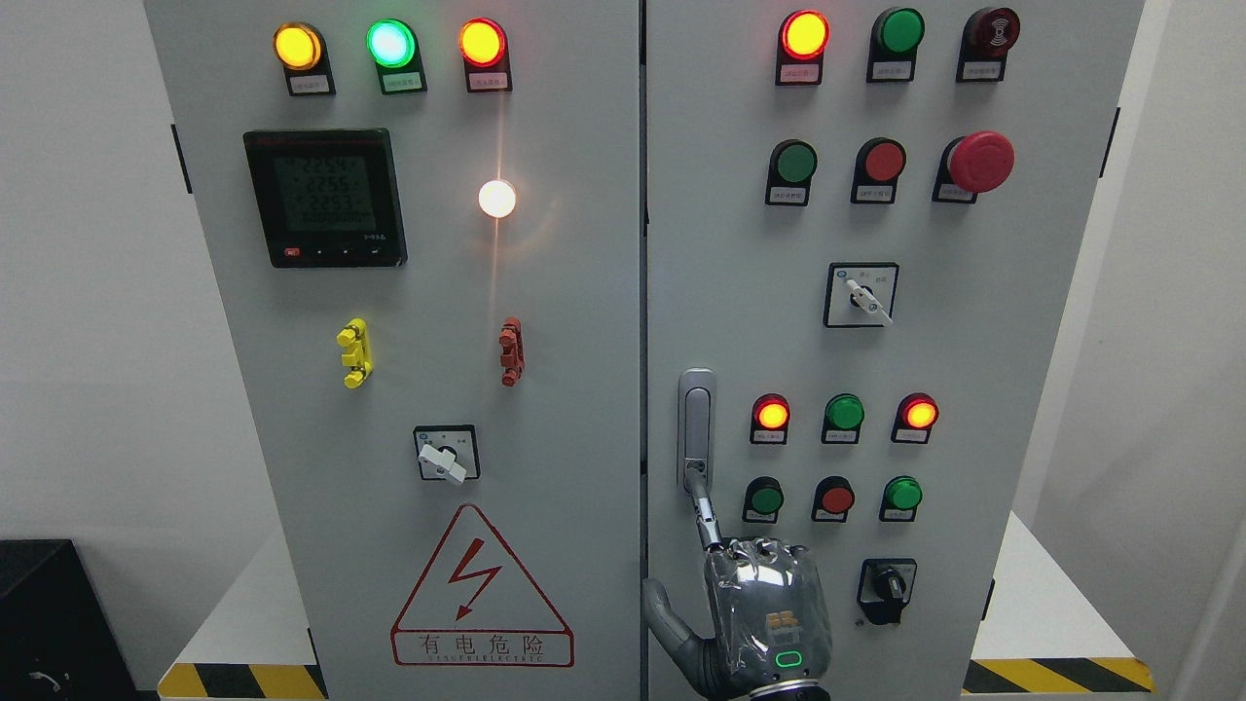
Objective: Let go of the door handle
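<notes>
Door handle [696,428] on right cabinet door [973,321], near its left edge, low. Right hand [769,613] below it, index finger extended touching handle's lower end, nothing gripped. Risk: finger snagging handle on withdrawal, tugging door.

This looks like an industrial test room or training lab. A grey electrical cabinet [545,321] with two doors fills the view. At eleven o'clock sits a digital meter [324,198]; lit indicator lamps [389,44] run along twelve o'clock, and a red emergency stop button [979,162] sits at two. A high-voltage warning triangle [482,589] (lightning bolt inside) sits at seven. Hazard striping [1056,675] marks the base at five, against plain white walls [88,292].
</notes>
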Available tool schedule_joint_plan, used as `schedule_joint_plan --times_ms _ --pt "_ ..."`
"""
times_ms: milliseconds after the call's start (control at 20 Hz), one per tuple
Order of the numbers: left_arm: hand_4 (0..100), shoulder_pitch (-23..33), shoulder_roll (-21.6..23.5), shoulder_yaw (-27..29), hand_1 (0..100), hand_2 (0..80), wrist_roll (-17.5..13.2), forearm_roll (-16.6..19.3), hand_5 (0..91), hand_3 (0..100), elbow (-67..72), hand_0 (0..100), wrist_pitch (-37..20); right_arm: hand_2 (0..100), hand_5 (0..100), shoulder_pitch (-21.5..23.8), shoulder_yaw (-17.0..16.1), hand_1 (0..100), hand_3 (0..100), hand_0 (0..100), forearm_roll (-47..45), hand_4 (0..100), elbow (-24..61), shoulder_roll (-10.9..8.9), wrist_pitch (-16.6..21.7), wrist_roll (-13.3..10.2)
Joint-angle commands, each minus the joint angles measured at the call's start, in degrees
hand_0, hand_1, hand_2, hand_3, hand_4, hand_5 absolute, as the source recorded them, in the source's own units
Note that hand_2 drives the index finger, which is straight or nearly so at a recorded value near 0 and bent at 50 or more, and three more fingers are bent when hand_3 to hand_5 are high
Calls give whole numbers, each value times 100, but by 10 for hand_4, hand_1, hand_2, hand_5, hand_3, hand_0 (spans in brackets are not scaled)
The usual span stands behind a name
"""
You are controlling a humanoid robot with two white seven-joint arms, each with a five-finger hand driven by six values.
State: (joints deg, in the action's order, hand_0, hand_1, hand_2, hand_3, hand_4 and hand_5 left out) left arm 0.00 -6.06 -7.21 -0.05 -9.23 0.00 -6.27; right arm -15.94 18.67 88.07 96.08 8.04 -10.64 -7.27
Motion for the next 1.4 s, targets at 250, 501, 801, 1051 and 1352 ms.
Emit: schedule_joint_plan --times_ms 250,501,801,1051,1352 --pt "0 -150 0 0 556 0 5 0 0 0 167 120 2 0 1000 3 -21 214 1000 385 -1 1000 -98 13 -70 6" --pt "0 -150 0 0 556 0 5 0 0 0 167 120 2 0 1000 3 -30 214 1000 385 -10 1000 -98 13 -70 6" --pt "0 -150 0 0 556 0 5 0 0 0 167 120 2 0 1000 3 -30 215 1000 385 -10 1000 -107 13 -70 6" --pt "0 -150 0 0 556 0 5 0 0 0 167 120 2 0 1000 12 -21 215 1000 385 -10 1000 -116 13 -70 6" --pt "0 -150 0 0 556 0 5 0 0 0 167 120 2 0 1000 12 -4 215 1000 385 -10 1000 -116 13 -70 6"
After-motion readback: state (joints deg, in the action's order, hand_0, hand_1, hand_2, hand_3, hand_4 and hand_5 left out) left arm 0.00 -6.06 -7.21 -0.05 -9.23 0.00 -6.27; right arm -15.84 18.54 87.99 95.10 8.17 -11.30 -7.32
